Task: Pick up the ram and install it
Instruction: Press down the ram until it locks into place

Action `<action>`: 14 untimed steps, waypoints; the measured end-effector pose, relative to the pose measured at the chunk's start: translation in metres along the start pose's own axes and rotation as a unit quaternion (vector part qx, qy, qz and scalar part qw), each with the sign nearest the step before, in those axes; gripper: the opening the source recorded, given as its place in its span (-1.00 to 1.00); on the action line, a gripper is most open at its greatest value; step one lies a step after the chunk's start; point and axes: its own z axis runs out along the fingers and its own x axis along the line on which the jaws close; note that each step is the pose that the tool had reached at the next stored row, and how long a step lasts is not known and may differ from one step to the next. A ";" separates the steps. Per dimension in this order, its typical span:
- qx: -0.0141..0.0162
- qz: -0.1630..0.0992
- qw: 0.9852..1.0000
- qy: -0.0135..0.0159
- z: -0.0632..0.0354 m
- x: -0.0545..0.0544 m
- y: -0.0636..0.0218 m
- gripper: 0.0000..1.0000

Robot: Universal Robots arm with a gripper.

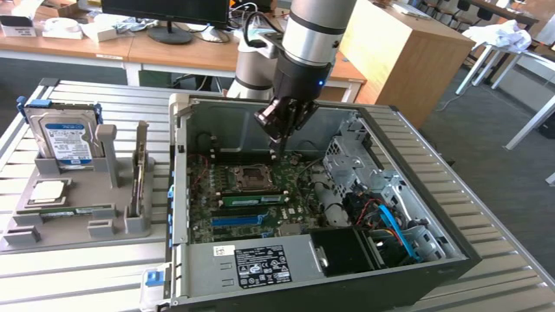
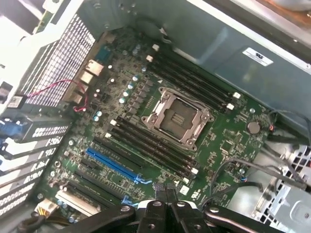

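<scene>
Hovering over the open black computer case (image 1: 416, 273)
Closed and empty, the end effector (image 1: 275, 138) hangs above the green motherboard (image 1: 260, 195); one long green ram stick (image 1: 253, 199) sits slotted beside the silver socket (image 1: 257, 174).

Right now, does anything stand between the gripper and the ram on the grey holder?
Yes: the gripper hangs over the open computer case, whose side wall rises between it and the ram. Nothing visible covers the ram from above.
</scene>
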 end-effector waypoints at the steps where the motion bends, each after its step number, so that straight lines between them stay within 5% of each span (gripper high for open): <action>1: 0.000 0.006 1.000 0.000 0.0000 0.000 0.0000 -0.80; 14: 0.001 0.072 0.997 -0.002 0.0002 0.000 -0.0001 -0.80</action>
